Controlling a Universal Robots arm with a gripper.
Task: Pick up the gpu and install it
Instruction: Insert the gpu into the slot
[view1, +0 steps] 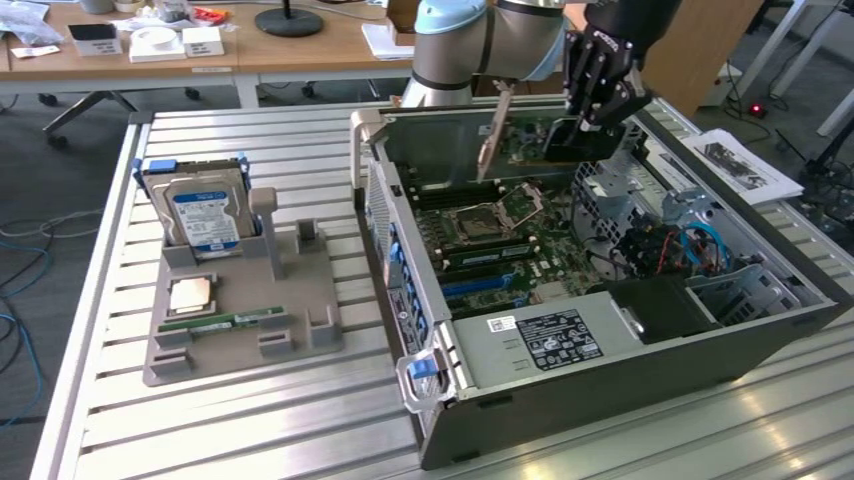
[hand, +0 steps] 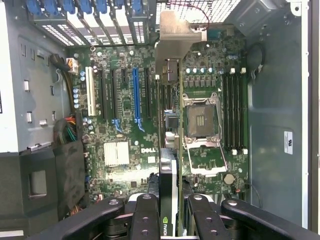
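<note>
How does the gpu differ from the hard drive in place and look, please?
The gpu is held by the gripper above the open case; the hard drive sits in the grey stand outside it. The gpu is a thin card with a metal bracket; the hard drive is a thick silver block with a blue label. Both stand on edge.

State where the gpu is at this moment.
The gpu is gripped edge-on by the gripper, over the motherboard at the far end of the open computer case, right of centre in the exterior view.
</note>
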